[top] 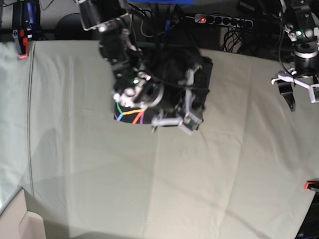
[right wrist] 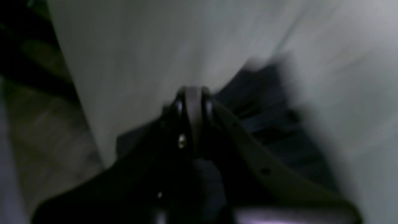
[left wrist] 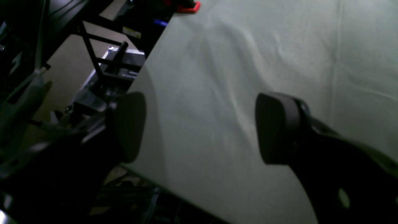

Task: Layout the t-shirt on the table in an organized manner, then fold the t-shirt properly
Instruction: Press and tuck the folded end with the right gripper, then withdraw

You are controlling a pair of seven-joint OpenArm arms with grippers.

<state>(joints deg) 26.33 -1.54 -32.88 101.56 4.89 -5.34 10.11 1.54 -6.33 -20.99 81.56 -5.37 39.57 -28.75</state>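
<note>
— What carries everything here?

— A wide flat table covered in pale grey-green cloth [top: 94,169], creased in long faint lines and filling most of the base view.

— And what lies on it?

— A dark charcoal soft t-shirt with a rainbow-coloured line graphic [top: 199,73], folded into a rough rectangle in the upper middle of the frame. Red-orange clamps [top: 314,185] grip the cloth's edge at lower right, with another at upper left.

Dark charcoal t-shirt [top: 198,73], folded into a rough rectangle at the far middle of the table [top: 145,193], partly hidden under an arm. Rainbow-coloured line graphic showing at its near left edge. Pale grey-green cloth covering the table, faintly creased, bare across the whole near half.
</note>
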